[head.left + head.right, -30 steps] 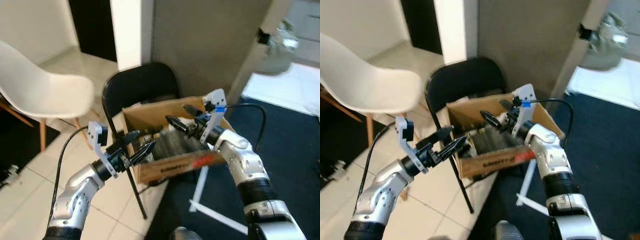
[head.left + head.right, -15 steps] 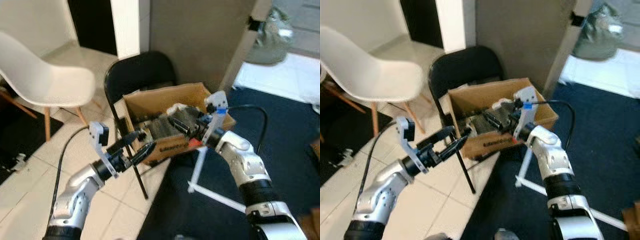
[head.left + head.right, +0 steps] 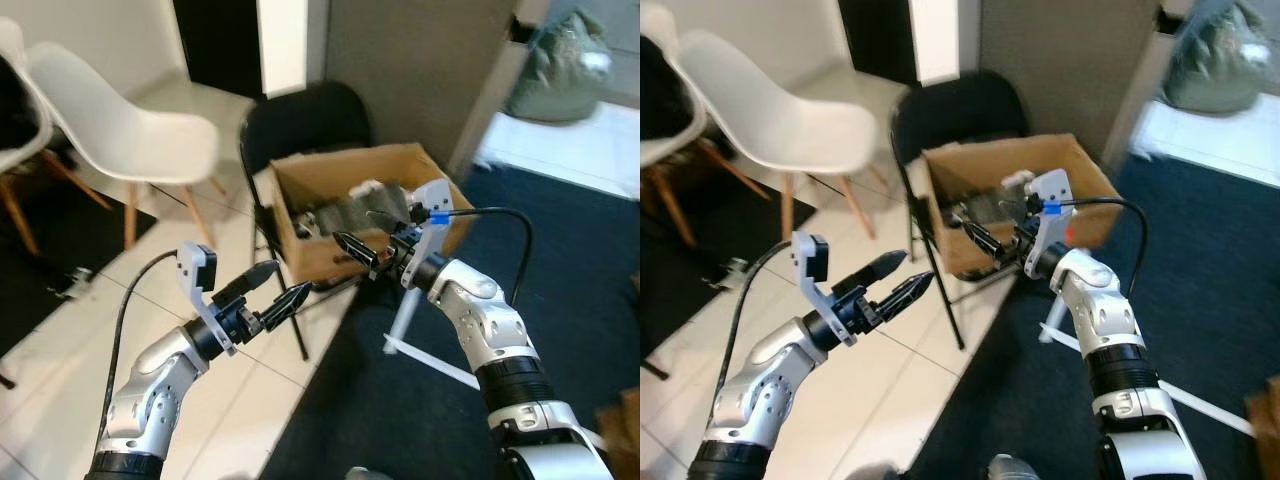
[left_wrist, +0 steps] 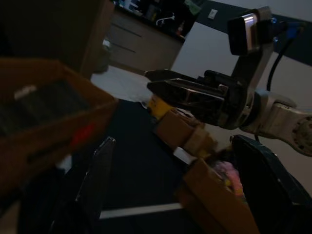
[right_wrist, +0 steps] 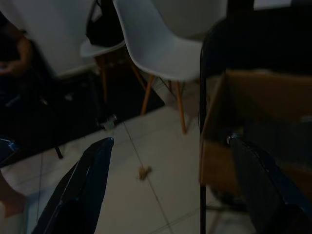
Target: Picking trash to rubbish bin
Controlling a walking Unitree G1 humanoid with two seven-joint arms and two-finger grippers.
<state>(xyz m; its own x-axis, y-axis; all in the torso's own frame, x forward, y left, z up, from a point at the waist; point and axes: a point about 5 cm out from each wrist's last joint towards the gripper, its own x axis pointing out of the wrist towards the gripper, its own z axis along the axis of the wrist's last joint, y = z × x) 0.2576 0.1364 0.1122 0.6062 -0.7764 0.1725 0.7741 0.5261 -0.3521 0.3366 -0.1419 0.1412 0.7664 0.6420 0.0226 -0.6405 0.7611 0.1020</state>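
Both grippers are raised in front of the robot with nothing between their fingers: the left gripper (image 3: 282, 297) is held out over the pale tiled floor (image 3: 60, 350), its two black fingers spread wide apart, and the right gripper (image 3: 355, 240) is stretched toward the cardboard box (image 3: 330, 175), its fingers spread apart and empty. In the right wrist view those fingers (image 5: 87, 180) stand wide at either edge, with tiled floor between them. Largest items first: a dark blue carpet (image 3: 590, 300) covers the floor on the robot's right, meeting the tiles near the chair legs. A white shell chair (image 3: 130, 130) with wooden legs stands on the left, well apart from both grippers. A black folding chair (image 3: 310, 115) stands against the grey wall (image 3: 420, 60), and the cardboard box sits on its seat, open at the top. The box holds dark grey, block-like things and something whitish; single pieces cannot be told apart. The right gripper's fingertips are well short of the box, in the air nearer the robot. The left gripper is lower and to the left of the box, clear of it. A full grey-green bag (image 3: 565, 60) lies in the far right corner, blurred. A small brownish scrap (image 5: 144, 171) lies on the tiles near the white chair's legs in the right wrist view; too small to identify.
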